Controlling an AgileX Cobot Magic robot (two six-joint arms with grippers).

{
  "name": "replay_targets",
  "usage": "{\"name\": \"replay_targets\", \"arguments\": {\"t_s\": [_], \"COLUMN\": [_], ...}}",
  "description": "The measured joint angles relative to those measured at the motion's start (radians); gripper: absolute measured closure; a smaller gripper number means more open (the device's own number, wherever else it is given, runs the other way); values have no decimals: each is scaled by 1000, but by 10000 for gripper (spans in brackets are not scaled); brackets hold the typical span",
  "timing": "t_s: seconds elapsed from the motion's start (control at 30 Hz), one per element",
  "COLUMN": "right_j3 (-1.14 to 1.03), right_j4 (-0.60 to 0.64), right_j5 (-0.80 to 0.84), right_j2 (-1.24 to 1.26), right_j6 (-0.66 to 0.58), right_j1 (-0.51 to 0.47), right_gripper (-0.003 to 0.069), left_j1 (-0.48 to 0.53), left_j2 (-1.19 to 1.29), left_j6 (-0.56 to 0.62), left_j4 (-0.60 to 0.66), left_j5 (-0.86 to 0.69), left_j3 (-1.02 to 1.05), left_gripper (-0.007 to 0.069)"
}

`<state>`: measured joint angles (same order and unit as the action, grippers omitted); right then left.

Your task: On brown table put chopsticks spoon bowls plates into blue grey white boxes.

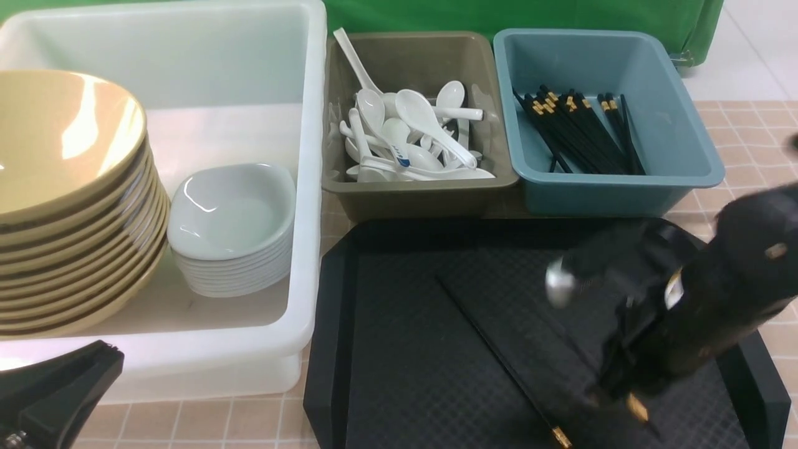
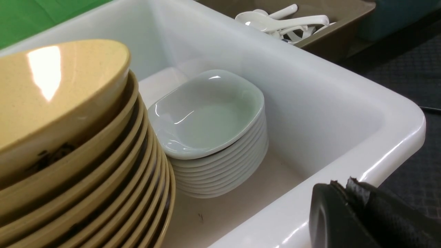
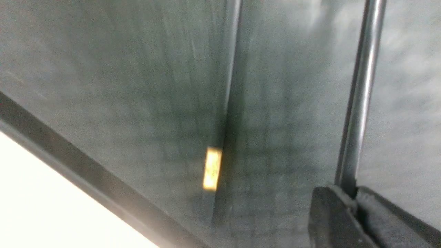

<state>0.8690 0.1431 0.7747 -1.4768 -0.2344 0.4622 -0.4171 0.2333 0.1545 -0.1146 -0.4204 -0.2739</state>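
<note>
right wrist view: chopstick (image 3: pixel 361 93) between claw's fingertips (image 3: pixel 367 199)

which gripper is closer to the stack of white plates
Left. The left gripper is just outside the near wall of the white tub holding the white plates; the right gripper is over the black tray, well off to the right.
</note>
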Motion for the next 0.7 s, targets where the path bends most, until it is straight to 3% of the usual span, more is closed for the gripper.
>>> {"name": "replay_targets", "arguments": {"t_s": [0.13,0.3,0.37,0.47,0.57,0.7], "right_j3": [82,108,146,228,298,401], "right_j4": [-41,-104,-106,-107,-107,-107], "right_j5": [-158,-663,-766,-766,-705,-483], "right_j2": [147,134,64,-67,-158,-226], "right_j6": [0,5,53,174,217,234], "right_j1": [0,-32,-70,-138,-172,-179], "right_gripper": [575,575,572,539,479,345], "left_j1": [0,0,0,0,0,0], "left_j2": [0,0,0,0,0,0], "left_j6": [0,0,0,0,0,0], "left_j4": [0,0,0,0,0,3], "left_j5": [0,0,0,-1,-8,-15], "left_j3": [0,0,0,0,0,0], "left_gripper": [620,620,620,620,620,620]}}
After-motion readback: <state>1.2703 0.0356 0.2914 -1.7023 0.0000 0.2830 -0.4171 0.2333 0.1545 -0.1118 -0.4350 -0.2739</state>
